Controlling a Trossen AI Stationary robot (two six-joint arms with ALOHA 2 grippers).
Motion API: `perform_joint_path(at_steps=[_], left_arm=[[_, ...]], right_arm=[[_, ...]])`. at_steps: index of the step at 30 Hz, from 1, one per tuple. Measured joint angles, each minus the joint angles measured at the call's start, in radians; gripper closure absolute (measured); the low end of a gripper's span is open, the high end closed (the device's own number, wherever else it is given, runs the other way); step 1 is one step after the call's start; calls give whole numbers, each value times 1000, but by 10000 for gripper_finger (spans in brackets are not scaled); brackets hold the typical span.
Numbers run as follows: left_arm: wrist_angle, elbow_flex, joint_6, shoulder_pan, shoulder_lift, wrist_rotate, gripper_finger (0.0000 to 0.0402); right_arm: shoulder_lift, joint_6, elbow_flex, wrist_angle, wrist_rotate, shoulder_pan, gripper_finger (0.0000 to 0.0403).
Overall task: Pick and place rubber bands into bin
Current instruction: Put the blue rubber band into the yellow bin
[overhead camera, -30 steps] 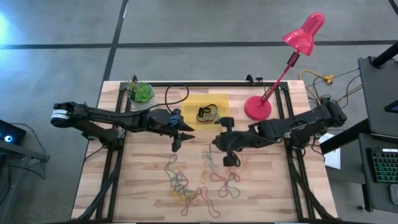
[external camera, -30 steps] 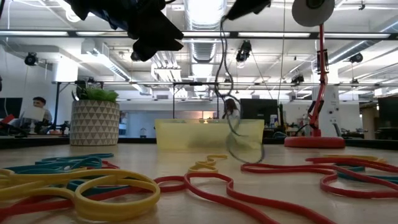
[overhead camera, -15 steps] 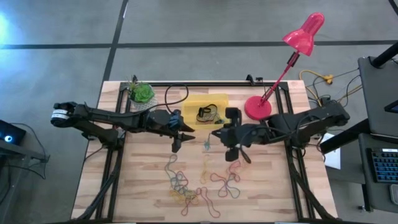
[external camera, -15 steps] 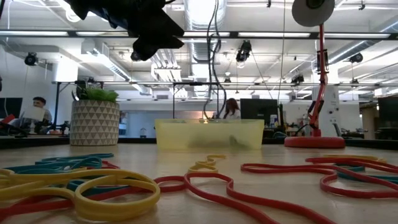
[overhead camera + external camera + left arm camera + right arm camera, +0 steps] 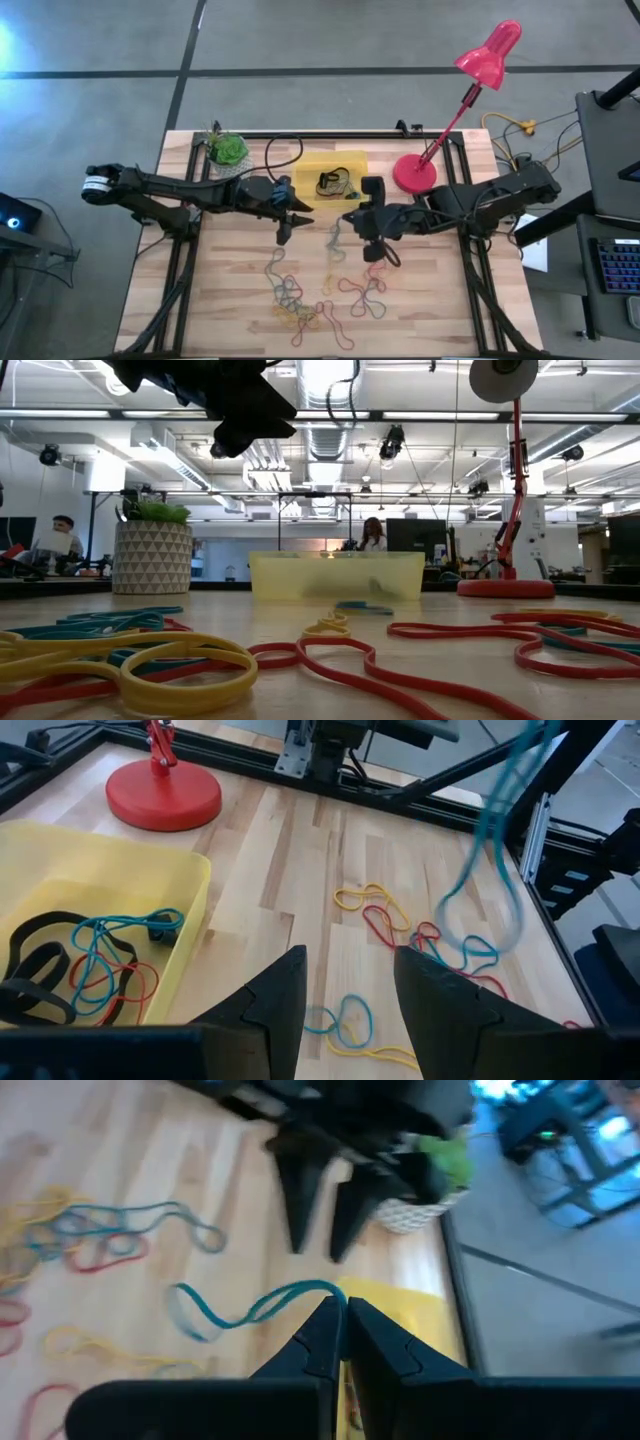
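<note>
Seen from overhead and read as a clock face with the middle of the worktop (image 5: pixel 230 300) as its centre, the left gripper (image 5: pixel 284 222) hangs at about 10 o'clock, just short of the bin's near-left corner. Its jaws stand apart with nothing between them, so this arm appears to be waiting.

The bin (image 5: pixel 305 163) sits at 12 o'clock by the far edge, between the potted plant (image 5: pixel 226 150) at 11 and the lamp's red base (image 5: pixel 414 173) at 1. It already holds a small tangle of bands, black, blue and red ones (image 5: pixel 90 955) in the left wrist view, so part of the job is done.

Just right of centre, at roughly 2 o'clock, the right gripper (image 5: pixel 348 217) has its jaws pinched together on a blue rubber band (image 5: pixel 250 1308), which dangles below it over the boards, near the bin's front edge but not yet above it. That band, by my reading, is on its way in and not yet delivered.

Much remains: a loose scatter of rubber bands (image 5: pixel 320 295) in red, yellow and blue lies from 5 to 7 o'clock on the near half. I would put the task well short of halfway.
</note>
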Motion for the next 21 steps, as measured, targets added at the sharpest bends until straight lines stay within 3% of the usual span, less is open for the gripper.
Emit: perform_joint_path(at_steps=[11, 21], left_arm=[[21, 0, -2, 0, 0, 0, 265], [20, 0, -23, 0, 0, 0, 265]], right_arm=[[-6, -63, -2, 3, 35, -150, 395], [-2, -25, -112, 51, -148, -421, 395]])
